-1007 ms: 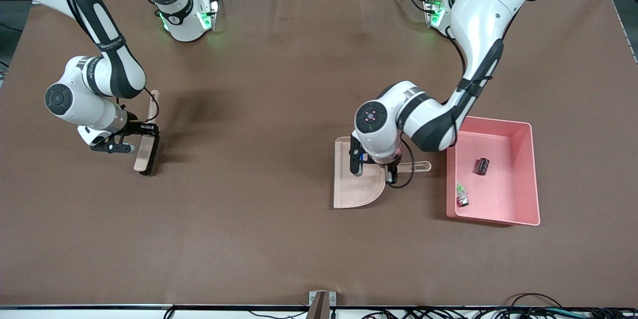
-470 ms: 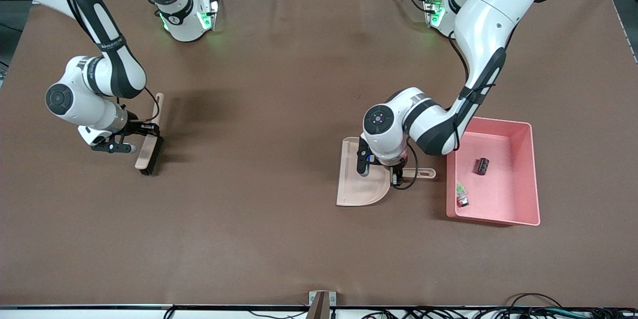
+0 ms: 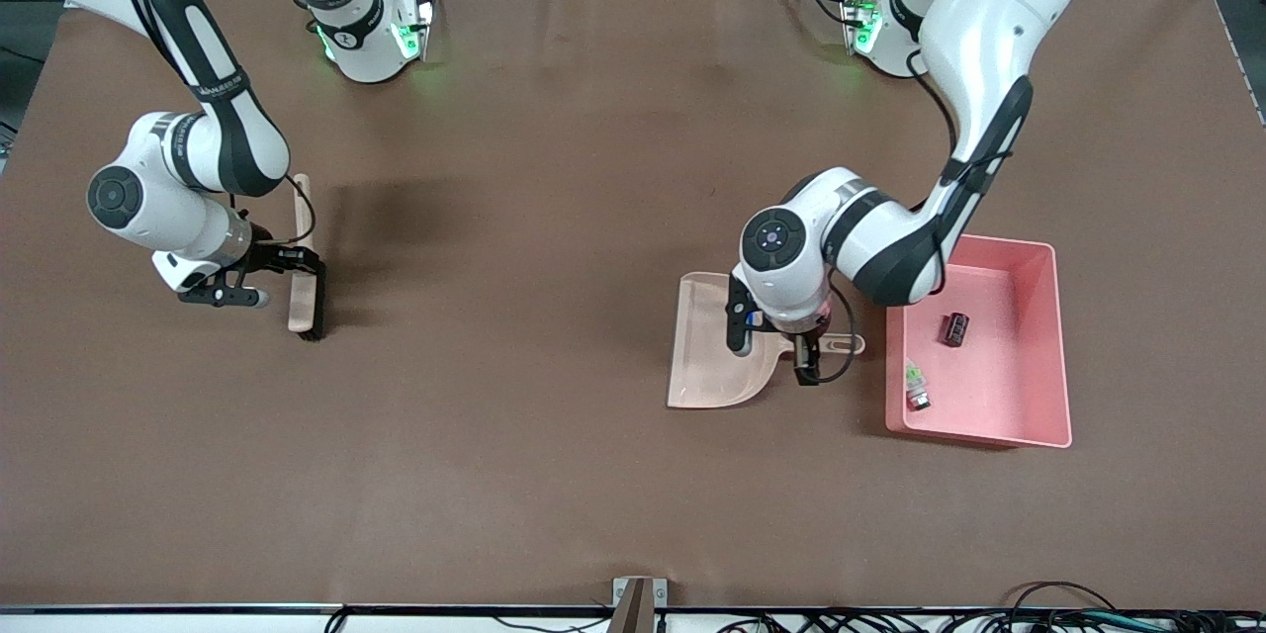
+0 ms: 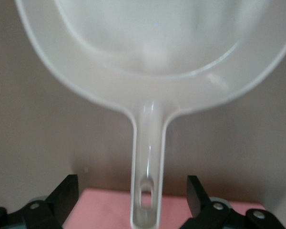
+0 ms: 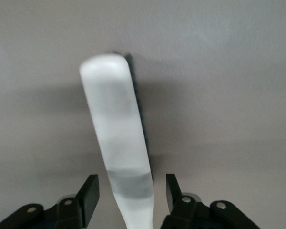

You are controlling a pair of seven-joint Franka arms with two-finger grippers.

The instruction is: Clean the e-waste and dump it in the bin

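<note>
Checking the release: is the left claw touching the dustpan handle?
Apart. The left wrist view shows the dustpan handle between the left claw's open fingers, brown table visible either side.

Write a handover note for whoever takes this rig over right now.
Left gripper: open, fingers clear on both sides of the dustpan handle; dustpan lies on the table beside the pink bin.
Right gripper: open around the brush, which lies toward the right arm's end.
Done: both e-waste parts, green-patched part and black block, are in the bin.
Left: retract both arms.
</note>
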